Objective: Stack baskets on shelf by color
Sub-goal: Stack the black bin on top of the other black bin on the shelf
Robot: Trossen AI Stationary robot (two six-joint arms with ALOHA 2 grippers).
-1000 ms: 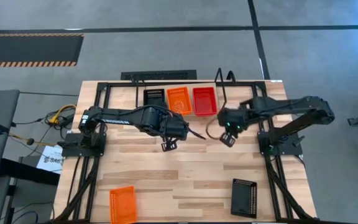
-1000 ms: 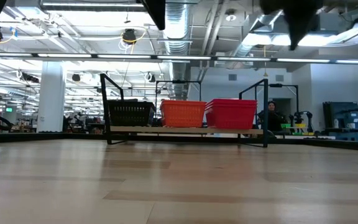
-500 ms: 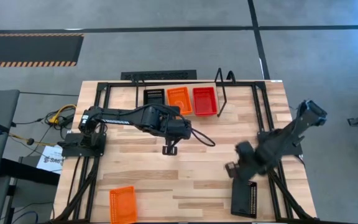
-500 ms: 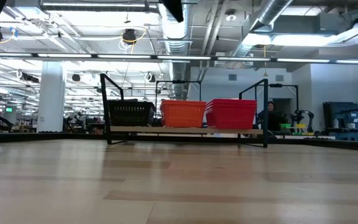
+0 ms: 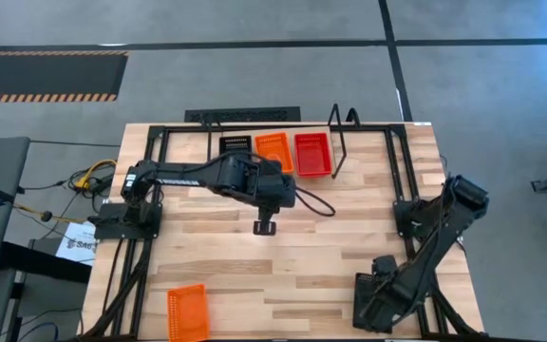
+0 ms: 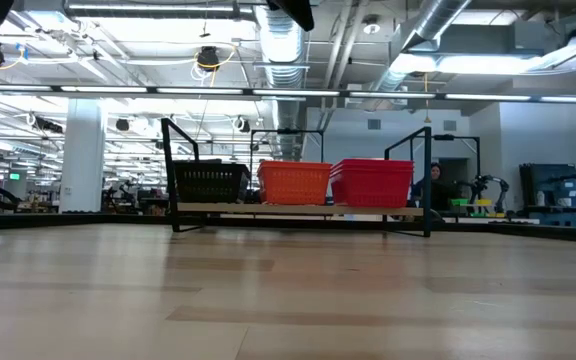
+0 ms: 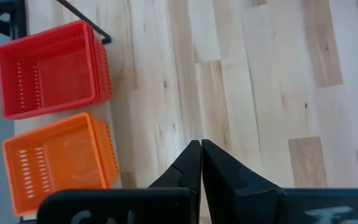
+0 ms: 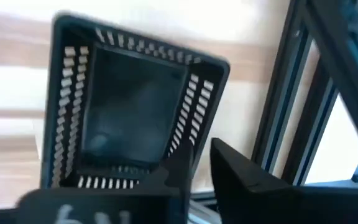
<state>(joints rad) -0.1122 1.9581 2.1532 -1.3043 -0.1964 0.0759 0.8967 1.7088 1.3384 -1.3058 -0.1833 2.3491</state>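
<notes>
Two baskets lie loose on the bench (image 5: 283,275), well apart from the shelf (image 5: 342,142): a black basket (image 5: 372,302) at the near right corner and an orange basket (image 5: 187,312) at the near left. The rest sit on the shelf at the far edge, sorted into a black stack (image 5: 235,148), an orange stack (image 5: 273,152) and a red stack (image 5: 312,154). The right gripper (image 8: 199,163) hangs directly above the loose black basket, its fingers (image 8: 241,177) a narrow gap apart and holding nothing. The step in hand looks like picking up that basket, so the fingers probably need to spread wider, then straddle one thin wall near the middle of a side, one finger inside and one outside, so the basket lifts level. The frame rail (image 8: 303,81) runs just beside the basket, so the inner wall is likely the safer choice. The baskets are light rectangular plastic trays with slotted walls and slightly flared rims, a shape that should nest easily but may flex under a hard pinch. The bench is smooth pale wood, so a nudged basket may slide. The left gripper (image 7: 201,163) waits mid-bench near the shelf, fingers (image 7: 189,165) pressed together and empty.
</notes>
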